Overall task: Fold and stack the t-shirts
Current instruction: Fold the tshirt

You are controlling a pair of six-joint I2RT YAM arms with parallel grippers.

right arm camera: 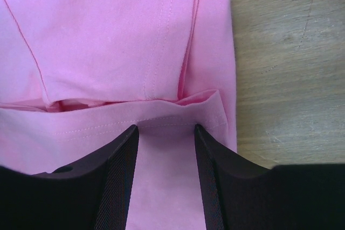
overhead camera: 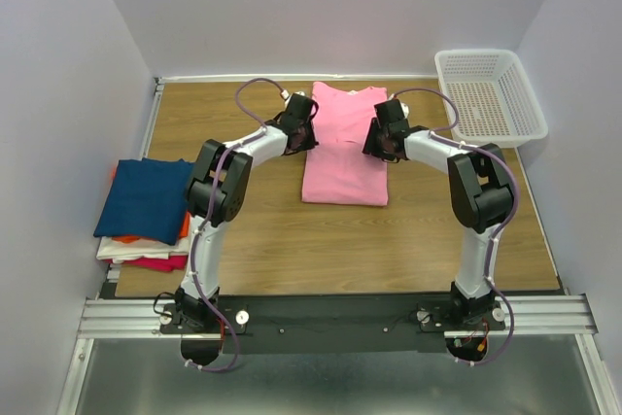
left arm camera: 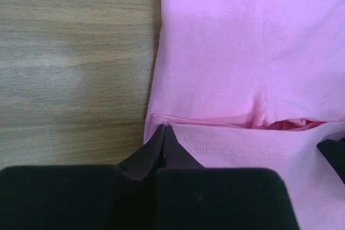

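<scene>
Pink t-shirt (overhead camera: 346, 164): mid-table, sides folded in. Step: releasing hem, folded up to mid-shirt. Left gripper (left arm camera: 163, 133): closed tight at hem's left corner. Right gripper (right arm camera: 165, 132): jaws wide, straddling hem. Next: left must open, then both move away.

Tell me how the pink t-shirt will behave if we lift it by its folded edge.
Probably floppy: the pink t-shirt lies in thin, soft layers and its folded hem visibly ripples, so it would likely sag between grip points. Pushed across the wooden table, it would probably bunch rather than slide whole.
</scene>
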